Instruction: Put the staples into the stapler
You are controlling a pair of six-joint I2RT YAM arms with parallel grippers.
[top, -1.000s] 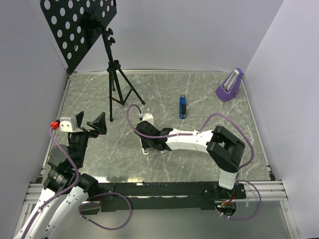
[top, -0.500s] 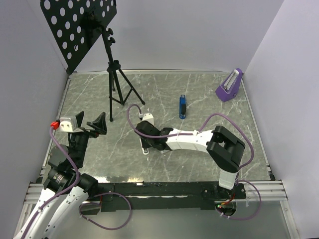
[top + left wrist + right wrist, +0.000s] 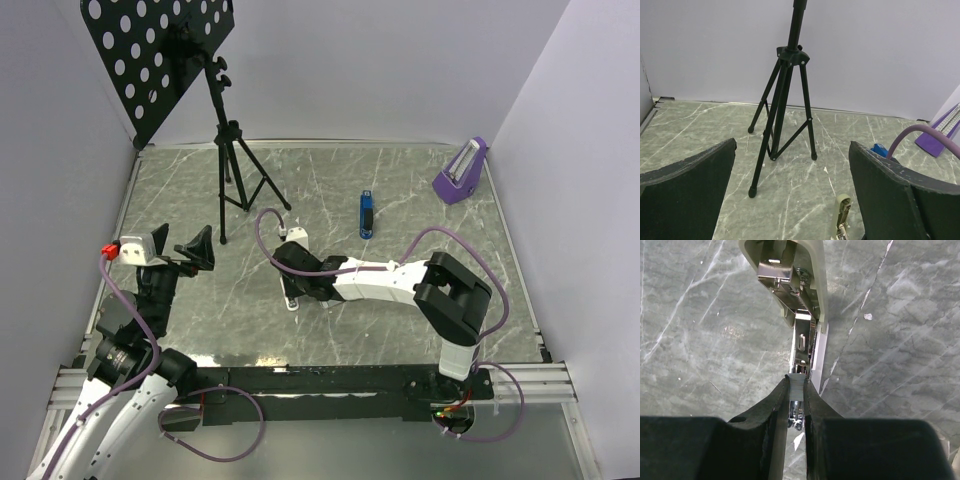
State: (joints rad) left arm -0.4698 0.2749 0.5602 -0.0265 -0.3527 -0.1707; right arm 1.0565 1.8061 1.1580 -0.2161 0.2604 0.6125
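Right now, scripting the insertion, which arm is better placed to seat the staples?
Right: the right pincer grips the staples over the open stapler; the left pincer hangs open, apart.

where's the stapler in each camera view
Top external: the stapler is left of centre, only a pale tip showing under the right gripper.
Left wrist: the stapler is at the bottom edge, right of centre.
Right wrist: the stapler is at top centre, lid open, just past the fingertips.
Shared landmark: the veined grey table; the black tripod shows only in the first two.
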